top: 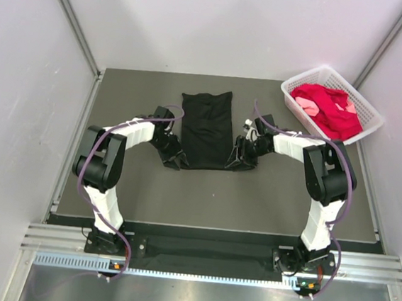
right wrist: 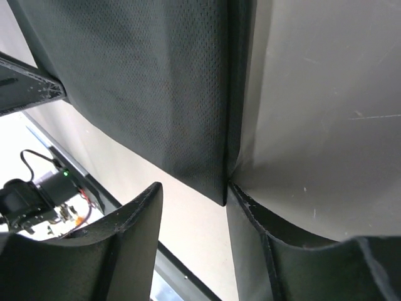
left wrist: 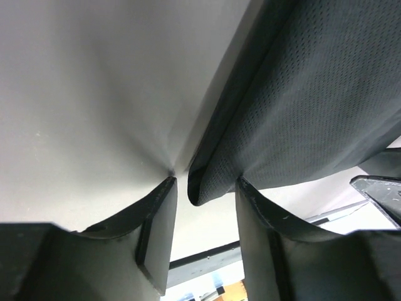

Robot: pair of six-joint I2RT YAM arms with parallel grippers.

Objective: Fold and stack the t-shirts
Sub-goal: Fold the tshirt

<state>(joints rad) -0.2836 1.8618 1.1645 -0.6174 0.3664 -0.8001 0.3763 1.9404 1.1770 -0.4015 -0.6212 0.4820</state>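
The black t-shirt point(top: 207, 128) lies folded into a long narrow strip in the middle of the dark table. My left gripper point(top: 176, 160) is at its near left corner and my right gripper point(top: 240, 160) is at its near right corner. In the left wrist view the gripper point(left wrist: 207, 188) is open, with a folded edge of the black shirt point(left wrist: 313, 94) between its fingers, against the right one. In the right wrist view the gripper point(right wrist: 191, 188) is open, with the shirt's corner point(right wrist: 144, 88) just inside the right finger. The red t-shirt point(top: 334, 110) and pink t-shirt point(top: 306, 104) lie in the basket.
The white lattice basket point(top: 297, 108) stands at the table's far right corner. Grey walls close in the table at left, right and back. A metal rail with the arm bases runs along the near edge point(top: 205, 250).
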